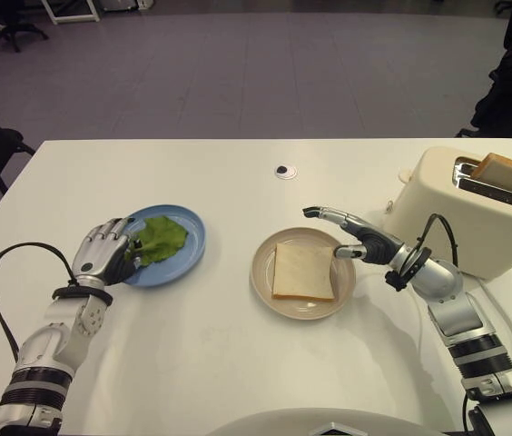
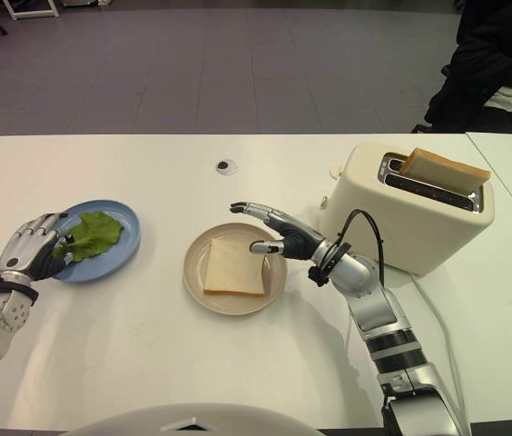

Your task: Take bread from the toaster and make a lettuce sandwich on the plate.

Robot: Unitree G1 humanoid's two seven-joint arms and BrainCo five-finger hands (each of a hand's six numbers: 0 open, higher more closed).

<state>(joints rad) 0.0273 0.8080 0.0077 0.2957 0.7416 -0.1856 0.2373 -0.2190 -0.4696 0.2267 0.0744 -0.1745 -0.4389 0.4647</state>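
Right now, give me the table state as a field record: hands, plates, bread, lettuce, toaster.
left hand: at the near-left edge of the blue plate, against the lettuce; grasp unclear
right hand: open, empty, by the right rim of the beige plate
blue plate: holds the one lettuce leaf
beige plate: one bread slice lying flat, nothing on it
toaster: right side of the table, second slice standing in its slot
sandwich: not yet assembled
other: small round disc behind the plates

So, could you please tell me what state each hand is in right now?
Left hand: at the lettuce, grasp cannot be told.
Right hand: open, holding nothing.
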